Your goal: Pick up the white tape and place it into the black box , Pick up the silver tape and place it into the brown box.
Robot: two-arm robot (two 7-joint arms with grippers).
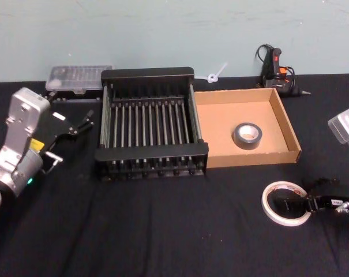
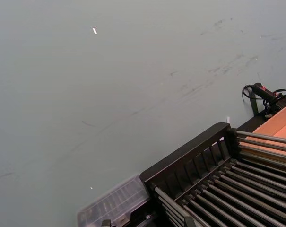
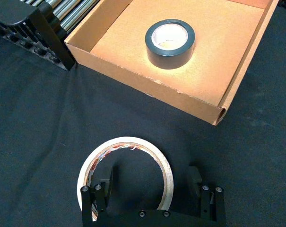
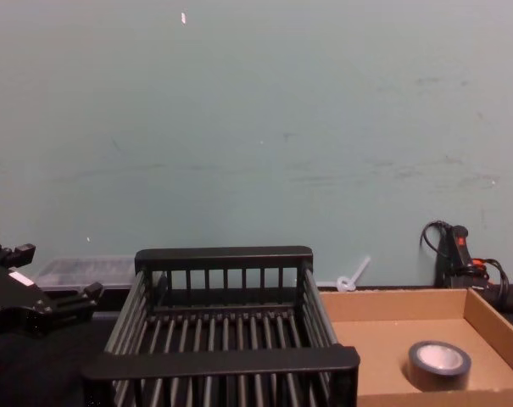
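The white tape (image 1: pixel 268 206) (image 3: pixel 126 144) lies flat on the black cloth at the front right. My right gripper (image 1: pixel 295 199) (image 3: pixel 150 182) is low over it and open, one finger inside the ring and the other outside its rim, not clamped. The silver tape (image 1: pixel 247 136) (image 3: pixel 170 42) (image 4: pixel 438 363) lies flat inside the brown box (image 1: pixel 286 124) (image 3: pixel 147 85) (image 4: pixel 493 326). The black box (image 1: pixel 148 154) (image 4: pixel 222 360) (image 2: pixel 190 158) stands left of the brown box with nothing in it. My left gripper (image 1: pixel 79 124) (image 4: pixel 52 275) is parked open at the crate's left.
A clear plastic case (image 1: pixel 80 78) (image 2: pixel 112 203) sits behind the crate's left corner. A black glue gun (image 1: pixel 276 69) (image 4: pixel 455 254) with its cable stands at the back right by the wall, and a small white piece (image 1: pixel 216 74) lies beside it.
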